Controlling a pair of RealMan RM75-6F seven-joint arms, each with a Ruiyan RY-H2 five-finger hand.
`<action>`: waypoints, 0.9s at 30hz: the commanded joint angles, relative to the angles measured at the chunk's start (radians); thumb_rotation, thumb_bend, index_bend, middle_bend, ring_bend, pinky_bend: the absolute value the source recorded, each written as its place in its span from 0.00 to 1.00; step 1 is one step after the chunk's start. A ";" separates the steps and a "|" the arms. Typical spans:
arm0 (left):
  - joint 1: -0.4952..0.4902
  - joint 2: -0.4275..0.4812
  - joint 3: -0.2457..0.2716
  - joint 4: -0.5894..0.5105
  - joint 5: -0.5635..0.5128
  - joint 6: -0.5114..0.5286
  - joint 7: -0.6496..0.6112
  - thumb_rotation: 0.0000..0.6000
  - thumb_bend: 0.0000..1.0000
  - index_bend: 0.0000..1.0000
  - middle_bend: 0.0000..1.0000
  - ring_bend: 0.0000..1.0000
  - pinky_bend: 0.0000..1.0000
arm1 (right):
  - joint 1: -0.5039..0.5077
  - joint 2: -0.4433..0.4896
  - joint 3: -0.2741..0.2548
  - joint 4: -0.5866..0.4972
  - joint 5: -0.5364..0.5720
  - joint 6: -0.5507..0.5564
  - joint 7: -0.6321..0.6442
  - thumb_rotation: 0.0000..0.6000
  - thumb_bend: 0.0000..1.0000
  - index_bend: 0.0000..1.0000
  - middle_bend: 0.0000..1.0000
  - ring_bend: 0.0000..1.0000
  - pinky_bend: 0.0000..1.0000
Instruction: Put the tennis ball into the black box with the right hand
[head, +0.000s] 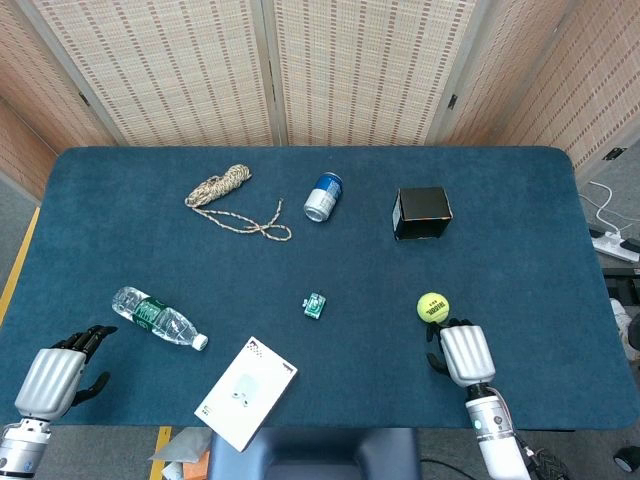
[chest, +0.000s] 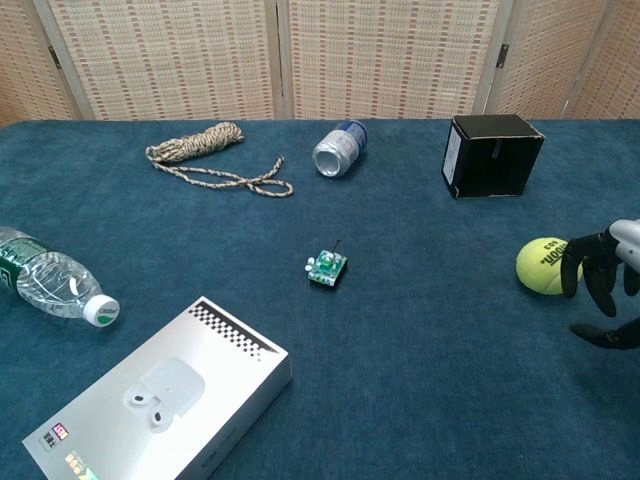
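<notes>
Right hand (head: 465, 352): fingers spread, at tennis ball (head: 433, 307), holding nothing.
Left hand (head: 55, 375): spread, near table edge.
Surface: blue cloth table (head: 520, 250); black box (head: 421, 212) stands apart.

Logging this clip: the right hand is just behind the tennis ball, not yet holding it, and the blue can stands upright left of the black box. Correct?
Not quite. The blue can lies on its side, as the chest view shows. The rest holds: right hand, tennis ball, black box.

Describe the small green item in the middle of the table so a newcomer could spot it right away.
Start from the blue table and find its centre, roughly between the lying can and the white box. There sits the small green gadget, alone on bare cloth. It is the smallest thing there, with white parts and a thin dark stub.
</notes>
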 joint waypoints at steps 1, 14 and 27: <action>0.001 0.001 0.000 -0.002 0.000 0.001 0.002 1.00 0.33 0.27 0.37 0.36 0.55 | 0.000 -0.002 0.001 0.003 0.002 -0.001 -0.001 1.00 0.20 0.55 0.66 0.47 0.50; 0.002 0.000 -0.003 0.003 0.001 0.006 -0.006 1.00 0.33 0.27 0.37 0.36 0.55 | -0.014 -0.010 0.000 0.005 0.043 -0.012 -0.023 1.00 0.20 0.55 0.65 0.47 0.50; 0.006 0.007 0.000 -0.008 0.006 0.012 -0.004 1.00 0.33 0.27 0.37 0.37 0.56 | -0.018 -0.013 -0.004 0.004 0.026 -0.002 -0.020 1.00 0.19 0.28 0.55 0.46 0.33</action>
